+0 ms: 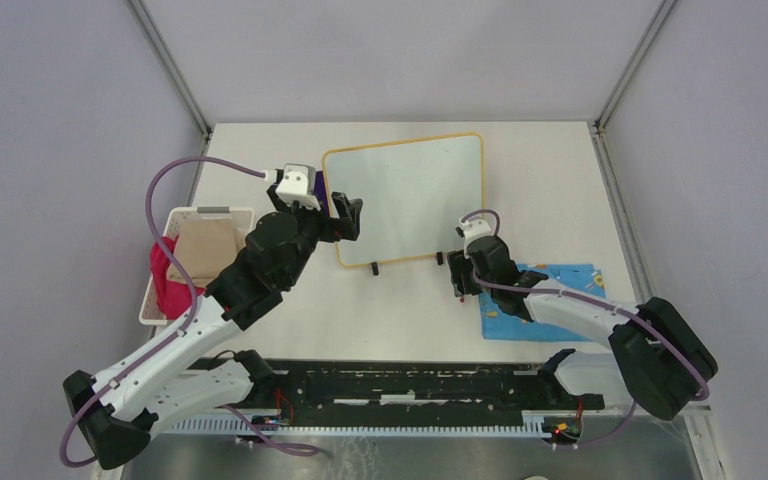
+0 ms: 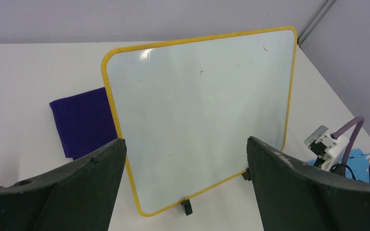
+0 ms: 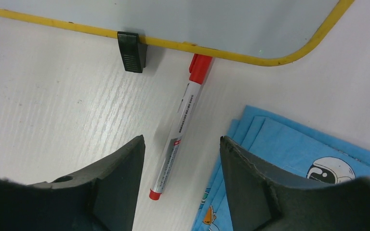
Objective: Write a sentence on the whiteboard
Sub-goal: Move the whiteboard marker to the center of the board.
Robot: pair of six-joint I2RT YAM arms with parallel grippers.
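Observation:
The whiteboard (image 1: 405,195) stands tilted on two black feet at the table's middle, yellow-framed and glossy. No sentence shows on it; its face (image 2: 197,110) is blank apart from faint specks. My left gripper (image 1: 348,218) hovers by the middle of the board's left edge, and in the left wrist view this gripper (image 2: 185,142) is wide open and holds nothing. A red-capped marker (image 3: 183,115) lies on the table, cap touching the board's lower frame (image 3: 221,53). My right gripper (image 1: 457,278) hangs over it. Its jaws (image 3: 181,138) are open, one on each side of the barrel, not touching it.
A folded blue patterned cloth (image 1: 545,300) lies right of the marker, close to the right jaw (image 3: 294,154). A purple cloth (image 2: 82,120) lies behind the board's left edge. A white basket (image 1: 210,211) with beige and pink cloths stands at the table's left.

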